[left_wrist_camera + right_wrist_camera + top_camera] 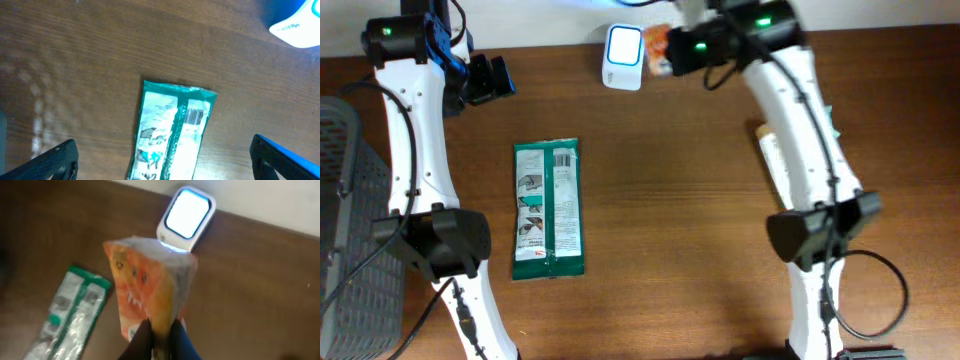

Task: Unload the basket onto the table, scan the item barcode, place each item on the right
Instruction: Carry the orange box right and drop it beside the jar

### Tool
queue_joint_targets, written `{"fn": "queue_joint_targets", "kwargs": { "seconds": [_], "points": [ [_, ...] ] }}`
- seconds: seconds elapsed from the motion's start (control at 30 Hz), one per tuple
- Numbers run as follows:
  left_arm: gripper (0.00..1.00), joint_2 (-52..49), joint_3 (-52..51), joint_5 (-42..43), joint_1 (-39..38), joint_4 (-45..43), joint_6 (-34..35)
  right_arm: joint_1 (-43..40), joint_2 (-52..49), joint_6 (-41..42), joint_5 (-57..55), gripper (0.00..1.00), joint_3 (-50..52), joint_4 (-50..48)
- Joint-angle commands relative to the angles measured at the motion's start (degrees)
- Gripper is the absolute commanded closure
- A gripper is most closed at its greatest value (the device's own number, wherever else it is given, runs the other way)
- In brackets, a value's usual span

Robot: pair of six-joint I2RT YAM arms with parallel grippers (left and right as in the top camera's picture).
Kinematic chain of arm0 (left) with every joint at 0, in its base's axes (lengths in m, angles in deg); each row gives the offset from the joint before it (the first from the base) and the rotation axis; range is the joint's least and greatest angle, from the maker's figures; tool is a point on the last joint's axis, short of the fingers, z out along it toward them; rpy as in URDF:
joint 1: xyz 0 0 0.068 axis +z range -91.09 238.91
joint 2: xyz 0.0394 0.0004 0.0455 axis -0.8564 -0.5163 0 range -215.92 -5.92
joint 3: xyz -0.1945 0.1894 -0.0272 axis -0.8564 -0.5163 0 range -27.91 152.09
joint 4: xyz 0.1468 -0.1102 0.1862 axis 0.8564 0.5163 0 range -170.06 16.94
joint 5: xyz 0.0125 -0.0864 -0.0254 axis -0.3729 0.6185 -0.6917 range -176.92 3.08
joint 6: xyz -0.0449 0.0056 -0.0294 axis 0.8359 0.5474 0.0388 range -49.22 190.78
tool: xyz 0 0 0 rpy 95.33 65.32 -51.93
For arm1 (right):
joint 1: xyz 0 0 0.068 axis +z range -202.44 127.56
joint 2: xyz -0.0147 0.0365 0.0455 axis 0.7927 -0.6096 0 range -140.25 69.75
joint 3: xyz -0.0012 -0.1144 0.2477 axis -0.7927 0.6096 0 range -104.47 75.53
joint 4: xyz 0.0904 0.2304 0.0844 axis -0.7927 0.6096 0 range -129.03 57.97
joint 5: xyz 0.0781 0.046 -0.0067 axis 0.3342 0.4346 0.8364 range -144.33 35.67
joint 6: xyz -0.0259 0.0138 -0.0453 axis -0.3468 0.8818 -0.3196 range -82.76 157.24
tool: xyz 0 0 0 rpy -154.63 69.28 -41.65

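Right gripper (667, 52) is holding the orange packet (656, 44) up beside the scanner (623, 55) at the far edge of the table (700, 230).

From overhead, the white scanner's face is glowing blue, with the packet just to its right. A green packet (549, 208) is lying flat mid-table, well apart, and a grey mesh basket (340, 180) is sitting at the left edge, cut off by the frame, so I cannot tell what is in it. The left gripper (490, 78) is hovering near the far edge. On the left wrist view its fingers (55, 162) are standing wide apart, gripping nothing, above the green packet and its barcode (196, 116). On the right wrist view the jaws are clamping the orange packet's lower end, and the crinkled, glossy packet is rising upright with its top just beside the lit scanner.
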Motion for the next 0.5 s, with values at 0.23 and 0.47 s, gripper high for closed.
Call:
{"fn": "queue_joint_targets", "kwargs": {
  "seconds": [0.23,0.47],
  "points": [
    [0.01,-0.74,0.15,0.37,0.0,-0.15,0.11,-15.32,0.98,3.67,-12.02,0.95,9.38,23.34],
    [0.01,-0.74,0.15,0.37,0.0,-0.15,0.11,-23.71,0.98,-4.31,-18.6,0.95,29.81,22.03]
  ]
}}
